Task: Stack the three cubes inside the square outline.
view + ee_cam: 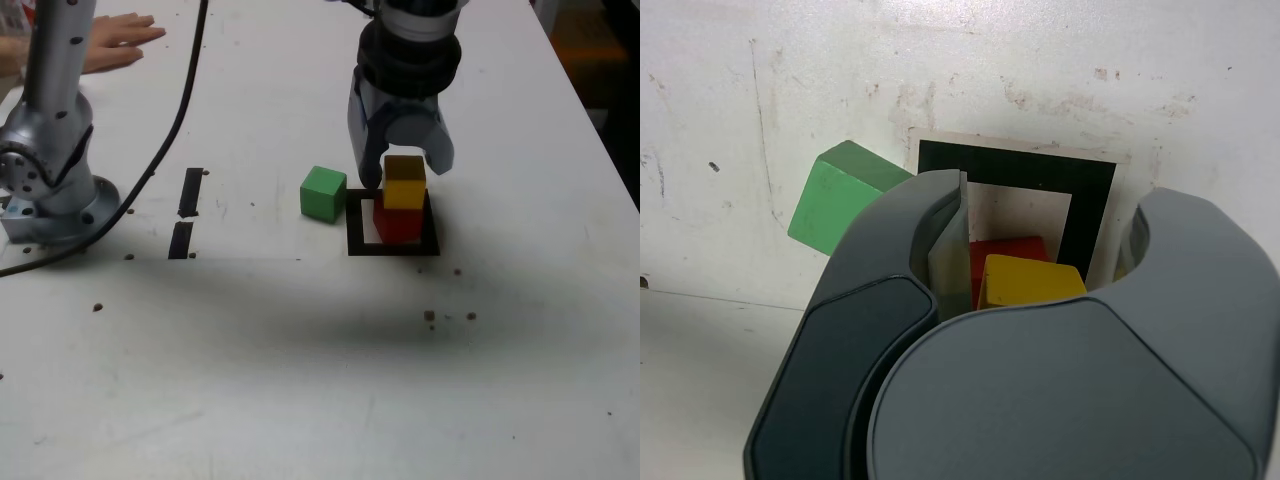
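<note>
The red cube (pixel 397 224) sits in the near right corner of the black square outline (pixel 392 247), and the yellow cube (pixel 404 183) rests on top of it. My gripper (pixel 404 172) comes down from above and straddles the yellow cube; it is open, with a gap showing on each side. The green cube (pixel 323 193) lies on the table just outside the outline, on the exterior view's left. The wrist view shows the yellow cube (pixel 1030 280) over the red cube (pixel 1005 250) between my fingers (pixel 950 230), the outline (pixel 1015 165) beyond them, and the green cube (pixel 835 200) beside it.
The arm's base (pixel 50 170) stands at the exterior view's left, with a black cable (pixel 180 110) running past it. Two short black tape strips (pixel 190 192) lie between the base and the green cube. A person's hand (pixel 120 40) rests at the far left. The table's edge (pixel 600 130) runs along the right.
</note>
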You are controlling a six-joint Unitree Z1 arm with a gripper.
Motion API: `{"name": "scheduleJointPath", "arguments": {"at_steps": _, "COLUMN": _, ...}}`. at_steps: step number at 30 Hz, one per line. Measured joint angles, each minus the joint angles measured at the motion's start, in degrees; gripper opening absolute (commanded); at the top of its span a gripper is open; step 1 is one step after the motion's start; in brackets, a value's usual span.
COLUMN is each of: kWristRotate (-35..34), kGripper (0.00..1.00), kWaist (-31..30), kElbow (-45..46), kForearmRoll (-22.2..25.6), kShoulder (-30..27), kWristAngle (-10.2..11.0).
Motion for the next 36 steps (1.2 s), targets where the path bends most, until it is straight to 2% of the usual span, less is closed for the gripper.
{"name": "scheduleJointPath", "arguments": {"at_steps": 8, "kWristRotate": 0.08, "kGripper": 0.77, "kWaist": 0.00, "kElbow": -0.21, "kForearmRoll": 0.48, "kShoulder": -0.02, "kWristAngle": 0.15}}
{"name": "scheduleJointPath", "arguments": {"at_steps": 12, "kWristRotate": 0.06, "kGripper": 0.78, "kWaist": 0.00, "kElbow": -0.55, "kForearmRoll": 2.30, "kShoulder": -1.00, "kWristAngle": 1.69}}
{"name": "scheduleJointPath", "arguments": {"at_steps": 21, "kWristRotate": 0.59, "kGripper": 0.78, "kWaist": 1.46, "kElbow": 0.21, "kForearmRoll": 8.47, "kShoulder": -10.06, "kWristAngle": 6.00}}
{"name": "scheduleJointPath", "arguments": {"at_steps": 24, "kWristRotate": 3.21, "kGripper": 0.78, "kWaist": 1.75, "kElbow": 4.22, "kForearmRoll": 10.78, "kShoulder": -15.87, "kWristAngle": 7.22}}
{"name": "scheduleJointPath", "arguments": {"at_steps": 26, "kWristRotate": 5.68, "kGripper": 0.78, "kWaist": 1.76, "kElbow": 9.72, "kForearmRoll": 10.62, "kShoulder": -20.87, "kWristAngle": 6.80}}
{"name": "scheduleJointPath", "arguments": {"at_steps": 32, "kWristRotate": 10.07, "kGripper": 0.78, "kWaist": 0.58, "kElbow": 17.22, "kForearmRoll": 8.95, "kShoulder": -23.07, "kWristAngle": 5.42}}
{"name": "scheduleJointPath", "arguments": {"at_steps": 34, "kWristRotate": 12.52, "kGripper": 0.77, "kWaist": -0.65, "kElbow": 18.92, "kForearmRoll": 6.39, "kShoulder": -23.33, "kWristAngle": 4.59}}
{"name": "scheduleJointPath", "arguments": {"at_steps": 36, "kWristRotate": 15.40, "kGripper": 0.77, "kWaist": -2.21, "kElbow": 20.45, "kForearmRoll": 2.59, "kShoulder": -23.00, "kWristAngle": 2.62}}
